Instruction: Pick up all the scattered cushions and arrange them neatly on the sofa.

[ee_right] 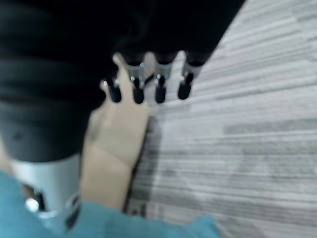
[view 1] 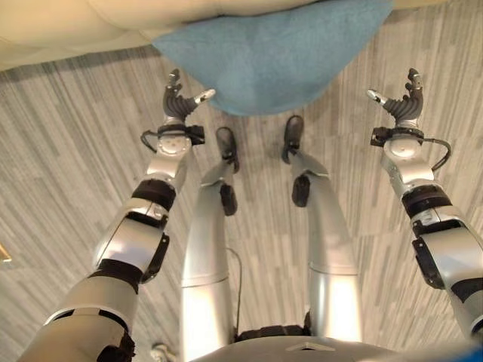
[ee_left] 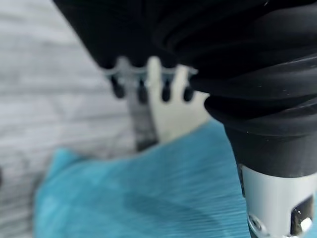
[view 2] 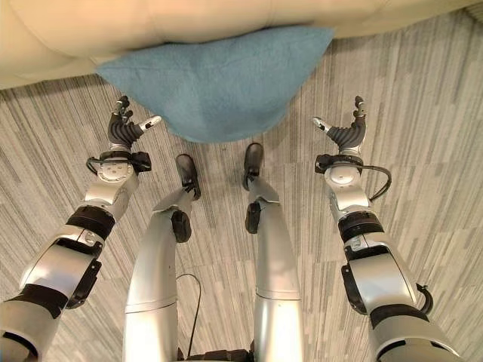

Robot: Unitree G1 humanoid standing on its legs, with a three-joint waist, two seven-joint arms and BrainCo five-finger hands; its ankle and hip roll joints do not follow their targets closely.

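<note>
Striped grey carpet floor (view 1: 68, 151) nearest, running up to the sofa front. Left robot hand (view 1: 179, 99) is raised over the floor just beside the near-left edge of the blue cushion (view 1: 279, 56), fingers relaxed and spread, thumb pointing toward the cushion, holding nothing. Right robot hand (view 1: 401, 102) hovers over the floor off the cushion's right side, a clear gap from it, fingers likewise loose and apart, empty. In the left wrist view the dark fingertips (ee_left: 141, 93) hang clear of the cushion fabric (ee_left: 148, 193), not touching it.

The cushion lies on the floor with its far edge against, or tucked under, the front of the cream sofa (view 2: 189, 23); cannot tell if it leans on the sofa or lies flat. It sits between the two hands, a broad, rounded near edge facing the robot.

Judged step: both hands are framing the cushion before a two-sided squeeze, so pickup is not yet done.

Risks: the hands are uneven, left close and right well apart, so closing in could shove the cushion sideways along the sofa front instead of clamping it. Soft fill may fold and slip out of open palms on the lift. The far edge may catch under the sofa front and drag free. A shallow grip at the rounded near edge would let the wide far part sag and swing.
</note>
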